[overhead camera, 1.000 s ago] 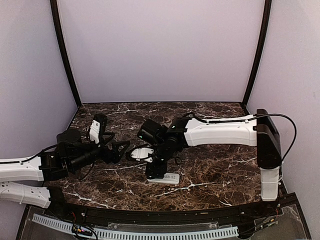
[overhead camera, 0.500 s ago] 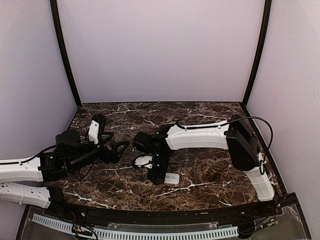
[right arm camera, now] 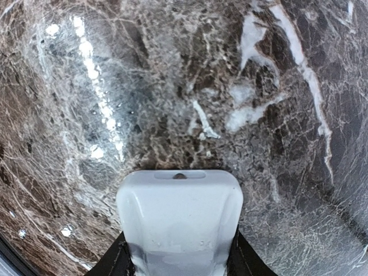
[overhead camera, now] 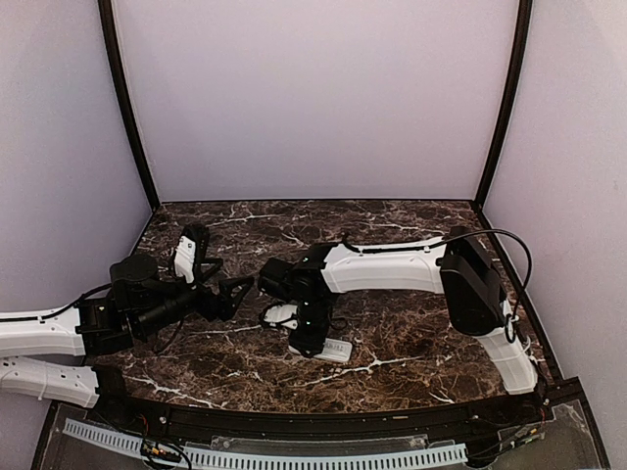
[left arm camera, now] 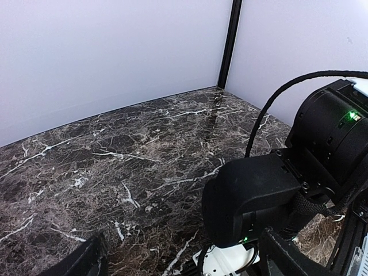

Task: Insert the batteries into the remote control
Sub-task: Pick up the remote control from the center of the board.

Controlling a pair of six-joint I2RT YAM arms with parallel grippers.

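Observation:
The white remote control (overhead camera: 331, 350) lies flat on the marble near the front middle of the table. My right gripper (overhead camera: 306, 340) points straight down onto its left end. In the right wrist view the remote's rounded end (right arm camera: 179, 218) fills the gap between my right gripper (right arm camera: 179, 256), with a black finger (right arm camera: 115, 259) pressed against each side. My left gripper (overhead camera: 233, 292) hovers to the left, open and empty. In the left wrist view its fingertips (left arm camera: 86, 261) stand wide apart at the bottom corners, facing the right arm's black wrist (left arm camera: 259, 195). The batteries are out of view.
The right arm (overhead camera: 392, 266) stretches across the table from the right side. A white part (overhead camera: 283, 315) with looped cables sits below its wrist, between the two grippers. Pale walls and black corner posts (overhead camera: 127, 108) enclose the marble table (overhead camera: 421, 333).
The right arm's elbow dropped and leaned in toward the middle of the table. Its wrist shifted slightly left over the remote and the jaws narrowed onto it. The left arm stayed still.

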